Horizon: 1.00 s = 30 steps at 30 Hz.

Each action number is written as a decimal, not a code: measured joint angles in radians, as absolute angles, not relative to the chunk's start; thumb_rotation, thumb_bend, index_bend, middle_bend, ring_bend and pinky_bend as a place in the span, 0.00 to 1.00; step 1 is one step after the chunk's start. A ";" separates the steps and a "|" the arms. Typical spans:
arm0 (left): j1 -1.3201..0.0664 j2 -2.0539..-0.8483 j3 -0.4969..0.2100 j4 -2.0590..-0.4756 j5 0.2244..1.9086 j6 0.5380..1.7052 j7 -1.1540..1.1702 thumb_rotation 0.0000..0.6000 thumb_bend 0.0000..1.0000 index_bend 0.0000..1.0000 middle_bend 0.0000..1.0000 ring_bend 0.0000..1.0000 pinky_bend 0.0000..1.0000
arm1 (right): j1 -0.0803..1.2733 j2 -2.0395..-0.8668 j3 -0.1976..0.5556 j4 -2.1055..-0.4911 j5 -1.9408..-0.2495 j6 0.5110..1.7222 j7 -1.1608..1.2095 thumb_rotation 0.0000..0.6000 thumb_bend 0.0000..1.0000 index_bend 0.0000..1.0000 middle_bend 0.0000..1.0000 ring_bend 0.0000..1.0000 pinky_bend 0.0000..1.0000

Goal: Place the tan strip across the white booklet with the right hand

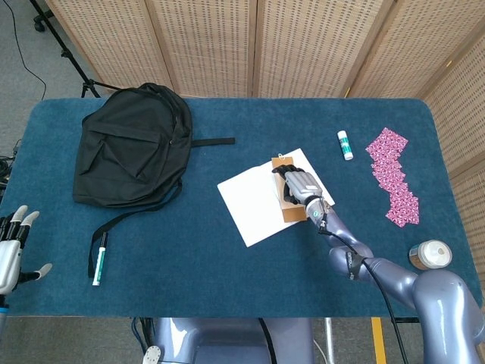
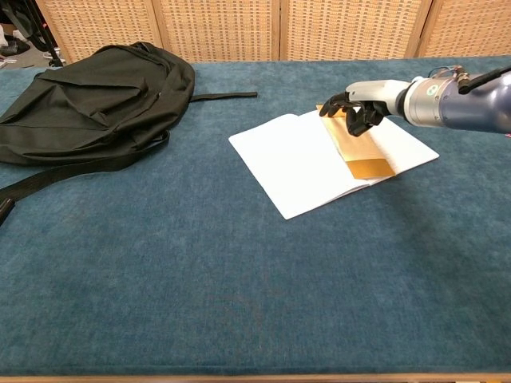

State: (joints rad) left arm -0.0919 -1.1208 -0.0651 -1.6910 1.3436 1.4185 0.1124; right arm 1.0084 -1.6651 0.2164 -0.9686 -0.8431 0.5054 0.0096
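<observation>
The white booklet [image 1: 254,199] [image 2: 299,159] lies open at the table's middle. Across its right page, running far to near, lies the tan strip [image 1: 291,211] [image 2: 361,155], flat on the paper. My right hand [image 1: 300,185] [image 2: 360,105] sits on the strip's far half, fingers curled down over it near the far end, not gripping it yet. The strip's far end is partly hidden under that hand. My left hand [image 1: 12,251] hangs off the table's near left corner, fingers spread, holding nothing; the chest view does not show it.
A black backpack [image 1: 130,148] [image 2: 88,92] fills the far left, a strap trailing toward the booklet. A marker [image 1: 98,258] lies near left. At the right are a glue stick [image 1: 345,144], a pink patterned strip [image 1: 394,176] and a lidded cup [image 1: 430,255].
</observation>
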 measured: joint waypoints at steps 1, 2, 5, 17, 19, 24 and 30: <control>-0.092 -1.121 -0.065 -1.691 1.343 1.418 0.113 1.00 0.00 0.00 0.00 0.00 0.00 | 1.010 -1.669 0.215 -0.964 -0.842 0.502 0.005 1.00 1.00 0.14 0.11 0.00 0.10; -0.092 -1.121 -0.065 -1.691 1.343 1.417 0.114 1.00 0.00 0.00 0.00 0.00 0.00 | 1.010 -1.671 0.214 -0.961 -0.842 0.498 0.002 1.00 1.00 0.14 0.11 0.00 0.11; -0.093 -1.123 -0.065 -1.690 1.341 1.415 0.116 1.00 0.00 0.00 0.00 0.00 0.00 | 1.013 -1.678 0.212 -0.954 -0.851 0.485 -0.001 1.00 1.00 0.14 0.11 0.00 0.12; -0.096 -1.127 -0.068 -1.687 1.331 1.410 0.123 1.00 0.00 0.00 0.00 0.00 0.00 | 1.014 -1.672 0.215 -0.963 -0.970 0.457 0.037 1.00 1.00 0.16 0.14 0.00 0.13; -0.097 -1.129 -0.069 -1.687 1.329 1.408 0.125 1.00 0.00 0.00 0.00 0.00 0.00 | 1.013 -1.665 0.214 -0.968 -1.000 0.448 0.050 1.00 1.00 0.17 0.14 0.00 0.14; -0.099 -1.131 -0.069 -1.688 1.328 1.408 0.132 1.00 0.00 0.00 0.00 0.00 0.00 | 1.012 -1.656 0.213 -0.981 -1.049 0.430 0.085 1.00 1.00 0.17 0.15 0.00 0.14; -0.099 -1.131 -0.069 -1.688 1.327 1.408 0.134 1.00 0.00 0.00 0.00 0.00 0.00 | 1.014 -1.649 0.209 -0.994 -1.098 0.417 0.104 1.00 1.00 0.18 0.15 0.00 0.14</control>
State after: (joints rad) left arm -0.0987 -1.1315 -0.0689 -1.6883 1.3266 1.4078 0.1338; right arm 1.0141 -1.6492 0.2091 -0.9936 -1.0983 0.4175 0.1043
